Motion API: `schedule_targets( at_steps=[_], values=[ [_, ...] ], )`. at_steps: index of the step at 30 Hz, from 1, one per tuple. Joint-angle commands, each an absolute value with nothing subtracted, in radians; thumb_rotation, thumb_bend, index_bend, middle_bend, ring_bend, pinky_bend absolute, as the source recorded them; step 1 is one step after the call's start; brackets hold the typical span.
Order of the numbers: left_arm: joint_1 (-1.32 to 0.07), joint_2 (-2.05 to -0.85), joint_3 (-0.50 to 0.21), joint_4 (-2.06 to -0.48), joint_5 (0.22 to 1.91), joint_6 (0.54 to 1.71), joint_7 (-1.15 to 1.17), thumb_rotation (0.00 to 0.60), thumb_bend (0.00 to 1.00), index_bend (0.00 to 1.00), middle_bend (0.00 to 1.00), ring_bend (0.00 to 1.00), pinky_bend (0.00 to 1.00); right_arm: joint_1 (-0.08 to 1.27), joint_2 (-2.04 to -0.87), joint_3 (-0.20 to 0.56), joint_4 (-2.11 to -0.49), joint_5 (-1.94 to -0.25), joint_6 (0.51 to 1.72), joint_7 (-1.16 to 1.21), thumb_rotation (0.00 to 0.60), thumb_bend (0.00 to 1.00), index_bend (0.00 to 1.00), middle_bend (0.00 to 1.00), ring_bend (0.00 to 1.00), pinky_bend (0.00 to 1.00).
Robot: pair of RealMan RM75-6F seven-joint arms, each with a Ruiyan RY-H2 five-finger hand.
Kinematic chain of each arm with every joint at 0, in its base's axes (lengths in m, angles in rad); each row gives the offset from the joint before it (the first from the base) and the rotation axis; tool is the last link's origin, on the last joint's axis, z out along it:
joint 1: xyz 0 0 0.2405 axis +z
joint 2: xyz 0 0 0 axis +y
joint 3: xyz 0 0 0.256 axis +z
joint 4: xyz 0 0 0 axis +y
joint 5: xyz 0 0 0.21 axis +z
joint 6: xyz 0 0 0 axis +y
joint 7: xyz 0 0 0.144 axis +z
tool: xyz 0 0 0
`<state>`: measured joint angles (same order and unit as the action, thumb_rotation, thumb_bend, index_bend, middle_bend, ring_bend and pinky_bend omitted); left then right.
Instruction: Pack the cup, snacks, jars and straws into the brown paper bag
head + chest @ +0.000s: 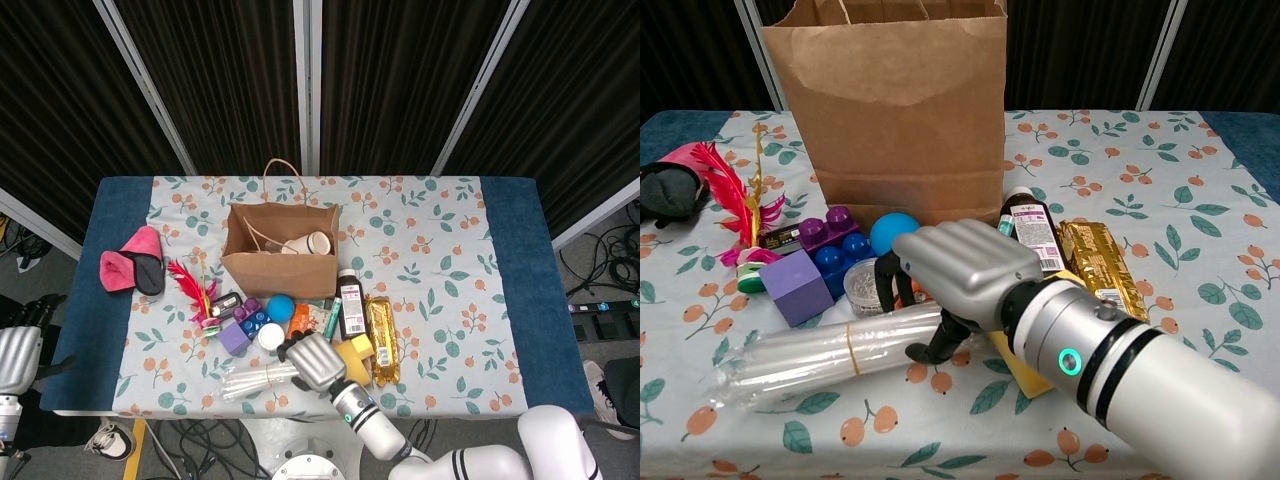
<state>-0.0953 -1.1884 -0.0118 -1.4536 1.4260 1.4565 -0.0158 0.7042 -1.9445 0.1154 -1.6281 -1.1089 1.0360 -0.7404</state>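
Chest view: right hand (965, 275) palm-down, fingers (890, 285) grasping straws (830, 350) bundle's raised, tilted end.

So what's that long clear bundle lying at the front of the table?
It is the straws: a pack of pale, whitish straws in a clear, shiny plastic wrap, bound round the middle by a thin rubber band. It lies slantwise near the front edge of the flowered tablecloth, its right end raised. That end is under the fingers of the right hand, with the thumb beneath, so the hand seems to grip it. A purple block sits just behind it.
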Motion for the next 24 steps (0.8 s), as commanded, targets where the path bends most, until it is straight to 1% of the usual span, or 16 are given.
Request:
schedule_targets(
  at_steps=[1, 5, 8, 10, 14, 17, 21, 24],
  values=[
    [-0.096, -1.186, -0.015, -1.459, 1.427, 1.455, -0.015, 0.600, 0.11, 0.21, 0.26, 0.21, 0.28, 0.704, -1.898, 0.137, -1.705, -1.136, 1.073, -0.754, 0.600, 0.19, 0.50, 0.45, 0.29, 0.41],
    [-0.095, -1.183, -0.017, -1.466, 1.430, 1.452, -0.013, 0.600, 0.11, 0.21, 0.26, 0.21, 0.28, 0.702, -1.829, 0.168, -1.818, -1.169, 1.123, -0.779, 0.600, 0.19, 0.51, 0.46, 0.30, 0.42],
    [-0.096, -1.180, -0.017, -1.473, 1.435, 1.450, -0.008, 0.600, 0.11, 0.21, 0.26, 0.21, 0.28, 0.700, -1.765, 0.207, -1.917, -1.195, 1.161, -0.794, 0.600, 0.20, 0.51, 0.46, 0.30, 0.42],
    [-0.097, -1.178, -0.018, -1.479, 1.439, 1.449, -0.003, 0.600, 0.11, 0.21, 0.26, 0.21, 0.28, 0.702, -1.715, 0.246, -1.988, -1.208, 1.184, -0.805, 0.600, 0.20, 0.51, 0.46, 0.30, 0.42],
    [-0.099, -1.175, -0.016, -1.490, 1.449, 1.446, 0.010, 0.600, 0.11, 0.21, 0.26, 0.21, 0.28, 0.714, -1.617, 0.349, -2.111, -1.209, 1.220, -0.833, 0.600, 0.20, 0.51, 0.46, 0.30, 0.42],
    [-0.100, -1.177, -0.014, -1.497, 1.456, 1.444, 0.016, 0.600, 0.11, 0.21, 0.26, 0.21, 0.28, 0.727, -1.558, 0.422, -2.169, -1.190, 1.239, -0.851, 0.600, 0.20, 0.51, 0.46, 0.30, 0.42],
    [-0.102, -1.180, -0.013, -1.505, 1.466, 1.443, 0.022, 0.600, 0.11, 0.21, 0.26, 0.21, 0.28, 0.754, -1.469, 0.528, -2.218, -1.162, 1.267, -0.894, 0.600, 0.21, 0.51, 0.46, 0.30, 0.43],
    [-0.103, -1.178, -0.014, -1.508, 1.468, 1.442, 0.019, 0.600, 0.11, 0.21, 0.26, 0.21, 0.28, 0.773, -1.408, 0.592, -2.232, -1.140, 1.283, -0.922, 0.600, 0.21, 0.51, 0.46, 0.30, 0.43]
  ],
)
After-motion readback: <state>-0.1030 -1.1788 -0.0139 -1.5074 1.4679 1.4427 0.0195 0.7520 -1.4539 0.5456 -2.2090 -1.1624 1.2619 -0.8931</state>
